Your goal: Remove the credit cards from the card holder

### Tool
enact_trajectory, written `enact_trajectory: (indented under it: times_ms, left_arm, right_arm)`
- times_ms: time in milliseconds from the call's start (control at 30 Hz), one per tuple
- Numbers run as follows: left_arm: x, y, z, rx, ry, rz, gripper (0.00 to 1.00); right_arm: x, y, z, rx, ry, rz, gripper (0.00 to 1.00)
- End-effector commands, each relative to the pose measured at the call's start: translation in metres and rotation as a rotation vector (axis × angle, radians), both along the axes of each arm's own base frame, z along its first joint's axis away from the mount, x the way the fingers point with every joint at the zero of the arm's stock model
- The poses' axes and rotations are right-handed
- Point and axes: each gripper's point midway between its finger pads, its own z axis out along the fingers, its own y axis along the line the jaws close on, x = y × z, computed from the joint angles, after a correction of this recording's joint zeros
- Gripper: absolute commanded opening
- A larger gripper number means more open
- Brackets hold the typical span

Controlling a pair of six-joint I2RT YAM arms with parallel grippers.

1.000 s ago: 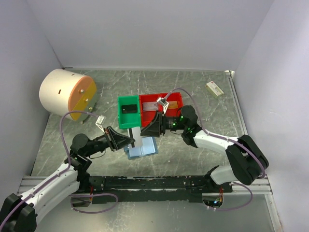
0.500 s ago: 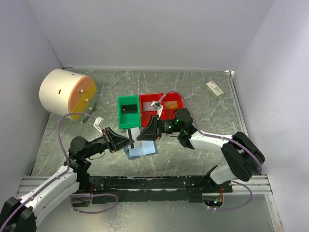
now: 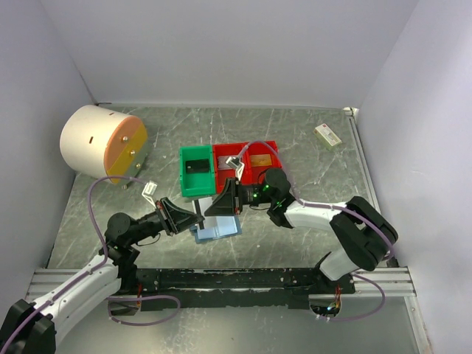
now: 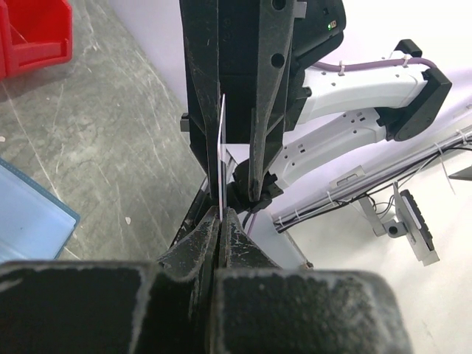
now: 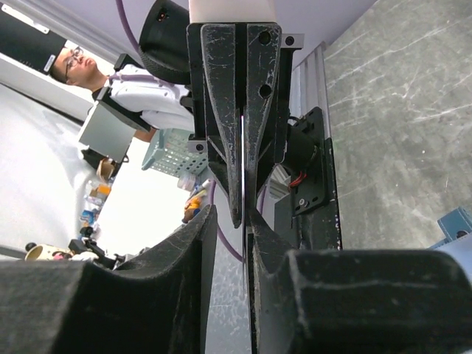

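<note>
**Card pinched flat between the two arms**

The white credit card (image 4: 220, 158) is held flat, well above the blue card holder (image 3: 217, 229), which lies flat on the table (image 3: 302, 136). Your left gripper (image 4: 220, 217) is clamped on the card. Your right gripper (image 5: 232, 217) straddles it, jaws narrow, with a gap showing. The tabletop is scratched grey-green and marbled, with a green bin (image 3: 184, 173) and a red bin (image 3: 218, 158) behind and pale lilac walls (image 3: 221, 51) around.

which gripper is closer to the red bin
Right. The right gripper lies just off the near-left corner of the red bin; the left gripper faces it tip to tip from the left, farther away.
</note>
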Motion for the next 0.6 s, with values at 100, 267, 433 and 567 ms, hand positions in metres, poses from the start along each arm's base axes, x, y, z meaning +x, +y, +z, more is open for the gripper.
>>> enact_trajectory:
  times_ms: [100,267,433,567]
  left_arm:
    - [-0.002,0.003,0.014,-0.045,-0.057,0.004,0.07]
    - [-0.001,0.002,0.013,-0.041,-0.052,0.005,0.07]
    - [0.004,0.003,0.005,-0.02,-0.026,0.026,0.09]
    - [0.007,0.003,-0.002,0.021,-0.009,0.041,0.22]
  right_arm:
    - [-0.001,0.006,0.007,0.028,-0.031,0.009,0.17]
    - [-0.001,0.007,0.007,0.028,-0.023,0.007,0.07]
    - [0.002,0.008,0.007,0.017,-0.031,-0.004,0.0]
    - [0.009,0.009,0.005,-0.019,-0.058,-0.042,0.0]
